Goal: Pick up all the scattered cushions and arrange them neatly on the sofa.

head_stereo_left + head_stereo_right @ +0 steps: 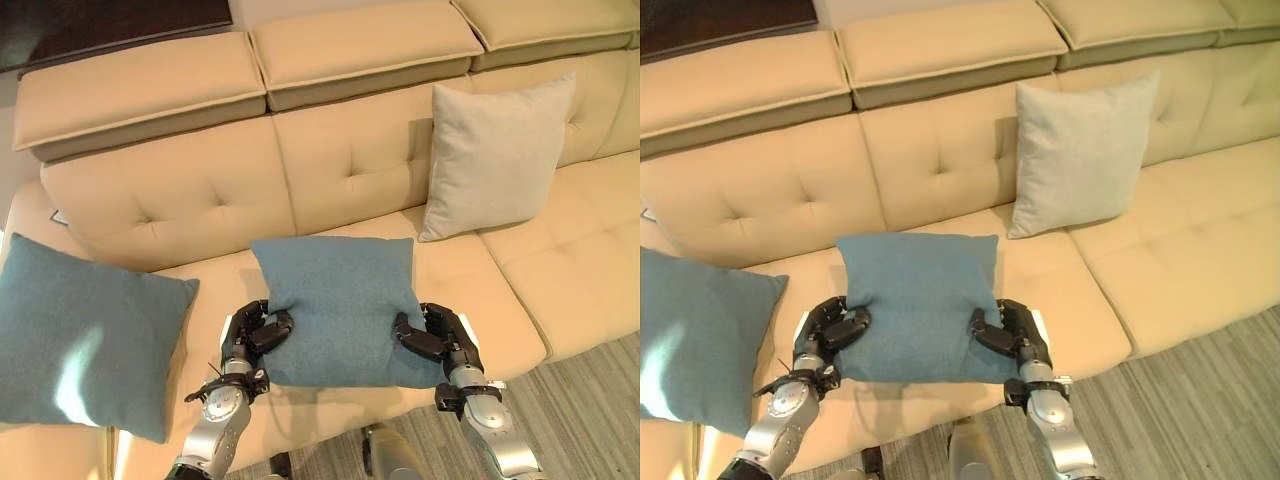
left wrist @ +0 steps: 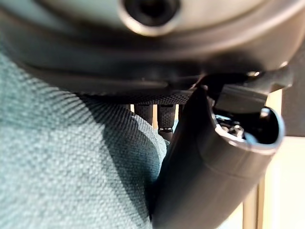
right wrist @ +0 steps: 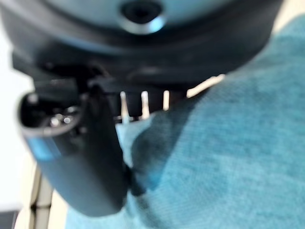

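Cushion looks soft and light, so left hand and right hand curl fingers round its sides.

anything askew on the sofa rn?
Mostly tidy. The grey cushion leans upright against the backrest. The middle teal cushion hangs above the seat, pinched between left hand and right hand, not yet propped. The other teal cushion sits tilted on the armrest end.

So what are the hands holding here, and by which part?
Both grip the teal cushion held above the sofa seat: the left hand pinches its left edge and the right hand pinches its right edge.
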Available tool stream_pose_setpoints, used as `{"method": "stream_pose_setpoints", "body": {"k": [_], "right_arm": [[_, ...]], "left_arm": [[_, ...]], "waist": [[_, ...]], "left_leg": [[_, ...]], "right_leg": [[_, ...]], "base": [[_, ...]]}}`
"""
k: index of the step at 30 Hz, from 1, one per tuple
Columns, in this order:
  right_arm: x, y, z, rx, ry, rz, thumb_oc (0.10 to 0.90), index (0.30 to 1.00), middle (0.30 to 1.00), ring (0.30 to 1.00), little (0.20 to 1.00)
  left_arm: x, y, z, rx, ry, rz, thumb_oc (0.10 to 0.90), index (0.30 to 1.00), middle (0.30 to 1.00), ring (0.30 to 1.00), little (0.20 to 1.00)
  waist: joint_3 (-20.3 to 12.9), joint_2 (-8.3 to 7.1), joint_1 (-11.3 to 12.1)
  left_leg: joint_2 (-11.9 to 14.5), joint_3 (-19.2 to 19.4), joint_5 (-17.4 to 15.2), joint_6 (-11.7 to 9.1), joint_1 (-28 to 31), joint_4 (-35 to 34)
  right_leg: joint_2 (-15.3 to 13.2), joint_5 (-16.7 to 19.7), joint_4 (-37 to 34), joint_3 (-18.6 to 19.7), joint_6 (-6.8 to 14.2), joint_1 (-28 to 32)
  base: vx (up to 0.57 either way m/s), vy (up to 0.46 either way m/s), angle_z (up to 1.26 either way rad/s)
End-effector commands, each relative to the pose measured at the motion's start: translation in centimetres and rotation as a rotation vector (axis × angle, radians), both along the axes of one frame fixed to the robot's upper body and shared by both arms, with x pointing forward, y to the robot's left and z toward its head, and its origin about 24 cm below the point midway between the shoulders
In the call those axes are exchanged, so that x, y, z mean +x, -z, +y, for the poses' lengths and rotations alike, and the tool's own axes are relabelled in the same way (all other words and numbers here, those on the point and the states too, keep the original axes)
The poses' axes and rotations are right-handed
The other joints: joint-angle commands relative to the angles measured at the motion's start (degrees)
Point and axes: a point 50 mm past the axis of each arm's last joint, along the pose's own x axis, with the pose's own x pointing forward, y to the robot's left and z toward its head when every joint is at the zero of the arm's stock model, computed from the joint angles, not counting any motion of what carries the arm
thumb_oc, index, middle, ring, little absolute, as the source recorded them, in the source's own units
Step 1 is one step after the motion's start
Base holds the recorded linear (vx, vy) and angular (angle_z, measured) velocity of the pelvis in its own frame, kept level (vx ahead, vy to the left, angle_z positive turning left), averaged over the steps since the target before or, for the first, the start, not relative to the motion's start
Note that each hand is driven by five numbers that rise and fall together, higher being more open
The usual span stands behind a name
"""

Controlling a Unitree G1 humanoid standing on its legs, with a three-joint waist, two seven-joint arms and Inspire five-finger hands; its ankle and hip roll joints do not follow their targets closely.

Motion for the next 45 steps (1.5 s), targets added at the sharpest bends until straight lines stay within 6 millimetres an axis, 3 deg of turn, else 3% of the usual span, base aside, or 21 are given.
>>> {"method": "stream_pose_setpoints", "body": {"k": [1, 2, 4, 6, 8, 10, 13, 17, 21, 30, 35, 39, 45], "right_arm": [[1.9, -6.7, 1.7, 0.031, -0.096, -0.373, 0.4, 0.3, 0.3, 0.3, 0.3], [1.6, -6.7, 1.1, 0.012, -0.087, -0.374, 0.4, 0.3, 0.3, 0.3, 0.3], [1.4, -6.8, 0.7, -0.004, -0.077, -0.371, 0.4, 0.3, 0.3, 0.3, 0.3], [1.3, -6.9, 0.4, -0.012, -0.066, -0.371, 0.4, 0.3, 0.3, 0.3, 0.3], [1.2, -6.9, 0.1, -0.014, -0.046, -0.376, 0.4, 0.3, 0.3, 0.3, 0.3], [1.0, -6.9, -0.1, -0.013, -0.03, -0.375, 0.4, 0.3, 0.3, 0.3, 0.3], [0.9, -6.7, -0.2, -0.001, 0.0, -0.376, 0.4, 0.3, 0.3, 0.3, 0.3], [1.0, -6.8, 0.0, 0.008, 0.016, -0.392, 0.4, 0.3, 0.3, 0.3, 0.3], [1.8, -8.5, 1.1, -0.007, 0.0, -0.486, 0.4, 0.3, 0.3, 0.3, 0.3], [2.6, -12.8, 2.8, -0.138, -0.005, -0.719, 0.4, 0.3, 0.3, 0.3, 0.3], [3.1, -14.8, 3.5, -0.202, 0.021, -0.836, 0.4, 0.3, 0.3, 0.3, 0.3], [4.1, -18.2, 4.7, -0.271, 0.075, -1.022, 0.4, 0.3, 0.3, 0.3, 0.3], [4.7, -21.0, 5.7, -0.335, 0.128, -1.172, 0.4, 0.3, 0.3, 0.3, 0.3]], "left_arm": [[2.4, -6.8, -4.1, -0.128, 0.181, -0.381, 0.4, 0.3, 0.3, 0.3, 0.3], [2.3, -6.8, -4.4, -0.142, 0.191, -0.376, 0.4, 0.3, 0.3, 0.3, 0.3], [2.2, -6.7, -4.7, -0.14, 0.197, -0.369, 0.4, 0.3, 0.3, 0.3, 0.3], [2.4, -6.9, -4.8, -0.141, 0.202, -0.376, 0.4, 0.3, 0.3, 0.3, 0.3], [2.5, -7.0, -4.9, -0.123, 0.214, -0.38, 0.4, 0.3, 0.3, 0.3, 0.3], [2.6, -7.2, -5.1, -0.122, 0.221, -0.388, 0.4, 0.3, 0.3, 0.3, 0.3], [2.8, -7.7, -5.0, -0.083, 0.227, -0.414, 0.4, 0.3, 0.3, 0.3, 0.3], [2.8, -8.2, -4.4, -0.005, 0.234, -0.446, 0.4, 0.3, 0.3, 0.3, 0.3], [3.0, -9.6, -3.3, 0.072, 0.196, -0.517, 0.4, 0.3, 0.3, 0.3, 0.3], [2.8, -12.3, -1.6, 0.131, 0.026, -0.664, 0.4, 0.3, 0.3, 0.3, 0.3], [3.2, -13.6, -1.8, 0.172, -0.024, -0.728, 0.4, 0.3, 0.3, 0.3, 0.3], [4.9, -18.2, -2.1, 0.301, -0.124, -0.932, 0.4, 0.3, 0.3, 0.3, 0.3], [5.2, -21.4, -1.6, 0.364, -0.248, -1.076, 0.4, 0.3, 0.3, 0.3, 0.3]], "waist": [[-7.99, -3.23, -1.65], [-7.86, -3.82, -1.8], [-7.71, -4.48, -2.2], [-7.32, -4.61, -1.66], [-7.53, -4.57, -1.55], [-7.57, -3.39, -2.24], [-8.16, -2.88, -2.34], [-9.27, -2.16, -2.29], [-9.66, -2.05, -1.31], [-8.97, -1.76, 1.23], [-8.12, -1.62, 1.92], [-6.99, -1.58, 2.57], [-7.35, -1.71, 3.53]], "left_leg": [[0.63, -2.32, -6.58, -2.47, -0.76, 7.36], [2.11, -0.68, -4.26, -1.92, -2.49, 11.8], [2.4, 2.27, -4.45, -1.05, -4.01, 15.29], [-1.6, 0.97, -8.34, 0.27, -6.14, 16.02], [-4.62, 1.41, -8.59, 0.72, -8.25, 13.65], [-5.4, 2.9, -7.77, 0.63, -5.76, 7.75], [-7.01, 0.75, -6.96, 1.04, -5.46, 4.64], [-7.23, 2.14, -5.55, 1.43, -2.92, -0.57], [-7.5, 2.24, -5.82, 1.73, -4.55, -1.6], [-6.97, 1.23, -5.4, 1.15, -7.04, -1.6], [-6.85, 0.68, -5.1, 0.93, -7.59, -1.6], [-6.75, -0.12, -4.68, 0.67, -9.41, -1.6], [-6.67, -1.08, -4.25, 0.64, -11.75, -1.6]], "right_leg": [[-3.05, -6.36, 0.26, 2.37, 3.08, 2.85], [-2.5, -7.41, -0.25, 1.96, 1.71, 4.7], [-2.3, -8.14, -0.33, 1.42, 0.65, 6.0], [-1.91, -9.07, -0.21, 1.82, 0.45, 6.96], [-1.66, -9.04, -0.76, 1.18, 0.56, 7.98], [-0.54, -9.49, -0.58, 1.12, 0.99, 8.3], [-0.33, -9.38, -1.46, 1.23, 1.43, 8.77], [-0.18, -8.5, -4.47, 1.71, 1.87, 9.91], [-0.16, -5.78, -9.61, 2.04, 2.96, 9.52], [-0.56, -6.43, -10.02, -0.18, 4.0, 7.56], [-0.74, -6.61, -10.02, -0.97, 4.18, 7.3], [-0.75, -6.1, -10.02, -1.48, 4.62, 5.44], [-0.69, -5.73, -10.02, -1.92, 4.99, 3.31]], "base": [[0.04, -0.252, 0.23], [0.03, -0.248, 0.3], [0.04, -0.246, 0.29], [0.05, -0.116, 0.1], [0.07, -0.06, 0.0], [0.08, 0.035, 0.12], [0.11, 0.053, 0.06], [0.11, 0.067, -0.09], [-0.04, 0.031, -0.14], [-0.02, 0.003, 0.08], [-0.03, -0.01, 0.17], [-0.08, -0.018, 0.11], [-0.03, -0.008, 0.04]]}}
